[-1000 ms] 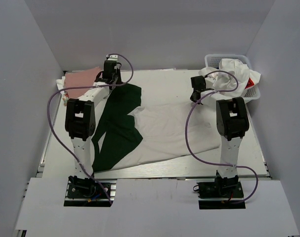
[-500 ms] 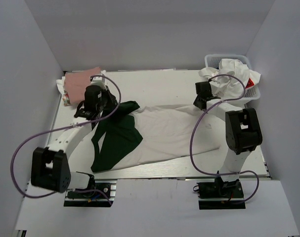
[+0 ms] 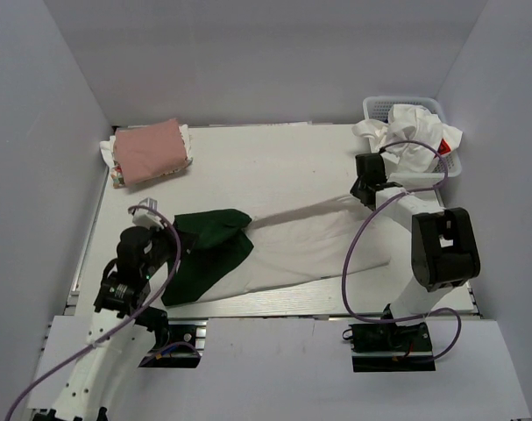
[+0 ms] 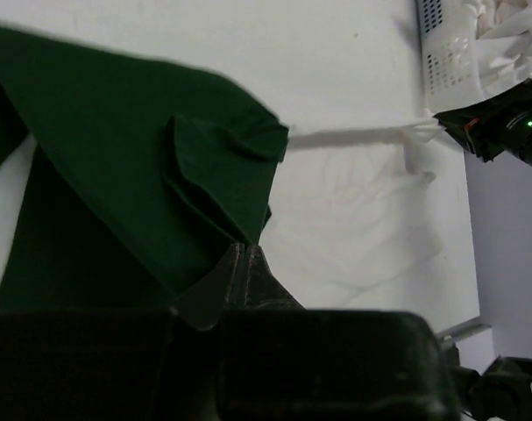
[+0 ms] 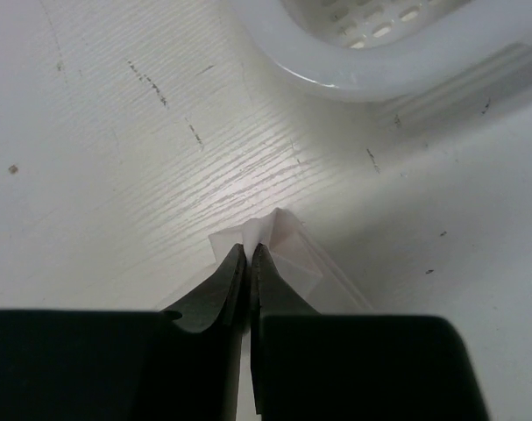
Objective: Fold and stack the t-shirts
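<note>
Left claw (image 4: 245, 253) and right claw (image 5: 248, 252), both pinching the green-sleeved t-shirt (image 3: 309, 241), had dragged its edge down-frame mid-fold; the pink t-shirt (image 3: 150, 151) lay folded on top of other folded shirts.

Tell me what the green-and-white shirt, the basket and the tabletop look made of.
Shirt: soft matte cloth, probably knit; it creases and drapes.
Basket: white moulded plastic, slightly glossy, with rows of holes.
Tabletop: seemingly white-coated board with faint wood grain, scuffed; core unclear.

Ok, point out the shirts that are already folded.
The pink shirt and those under it, a neat block far left; the green-and-white shirt lies stretched out, the white ones crumpled in the basket.
</note>
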{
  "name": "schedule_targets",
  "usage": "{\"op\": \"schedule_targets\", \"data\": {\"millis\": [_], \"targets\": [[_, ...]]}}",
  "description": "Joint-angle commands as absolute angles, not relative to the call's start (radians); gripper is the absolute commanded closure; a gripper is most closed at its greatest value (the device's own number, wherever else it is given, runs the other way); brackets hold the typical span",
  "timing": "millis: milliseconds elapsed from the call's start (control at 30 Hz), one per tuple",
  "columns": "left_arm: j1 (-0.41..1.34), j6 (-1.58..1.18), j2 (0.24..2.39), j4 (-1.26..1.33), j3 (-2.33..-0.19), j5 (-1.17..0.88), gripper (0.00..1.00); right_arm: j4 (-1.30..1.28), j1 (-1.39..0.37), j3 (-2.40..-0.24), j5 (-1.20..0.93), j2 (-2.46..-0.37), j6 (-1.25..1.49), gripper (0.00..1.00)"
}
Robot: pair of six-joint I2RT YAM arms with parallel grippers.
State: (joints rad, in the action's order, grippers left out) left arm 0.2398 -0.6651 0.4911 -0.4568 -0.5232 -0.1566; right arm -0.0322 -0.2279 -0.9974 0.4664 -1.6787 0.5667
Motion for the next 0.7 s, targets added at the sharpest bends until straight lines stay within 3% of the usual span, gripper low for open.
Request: {"op": "schedule_targets", "data": {"millis": [0,300,367,400,433,500,533,567,600,633,667], "targets": [[0.242,-0.796,0.421,-0.663,-0.470,-0.190,1.00,-0.069,-0.200,-0.965,0.483,-1.638,0.598,1.00],[0.233,-0.879,0.316,-0.954,-0.443,-0.374,1.00,-0.094,-0.140,-0.873,0.420,-1.600,0.620,1.00],[0.224,-0.879,0.301,-0.954,-0.395,-0.468,1.00,-0.083,-0.140,-0.861,0.397,-1.588,0.617,0.92],[0.224,-0.879,0.287,-0.954,-0.376,-0.492,1.00,-0.086,-0.141,-0.854,0.394,-1.577,0.617,0.81],[0.224,-0.879,0.287,-0.972,-0.359,-0.509,0.95,-0.086,-0.143,-0.836,0.379,-1.569,0.615,0.73],[0.224,-0.864,0.287,-0.983,-0.339,-0.532,0.73,-0.087,-0.138,-0.818,0.390,-1.526,0.626,0.73],[0.224,-0.864,0.287,-1.005,-0.354,-0.541,0.60,-0.094,-0.143,-0.795,0.403,-1.514,0.630,0.68],[0.224,-0.844,0.301,-1.005,-0.368,-0.541,0.03,-0.109,-0.140,-0.790,0.423,-1.485,0.643,0.60],[0.224,-0.833,0.311,-1.015,-0.386,-0.541,0.00,-0.118,-0.144,-0.784,0.440,-1.458,0.644,0.51],[0.224,-0.816,0.327,-1.015,-0.428,-0.526,0.00,-0.127,-0.143,-0.784,0.455,-1.448,0.646,0.34],[0.224,-0.801,0.343,-1.002,-0.448,-0.512,0.00,-0.132,-0.141,-0.782,0.456,-1.413,0.646,0.28]]}}
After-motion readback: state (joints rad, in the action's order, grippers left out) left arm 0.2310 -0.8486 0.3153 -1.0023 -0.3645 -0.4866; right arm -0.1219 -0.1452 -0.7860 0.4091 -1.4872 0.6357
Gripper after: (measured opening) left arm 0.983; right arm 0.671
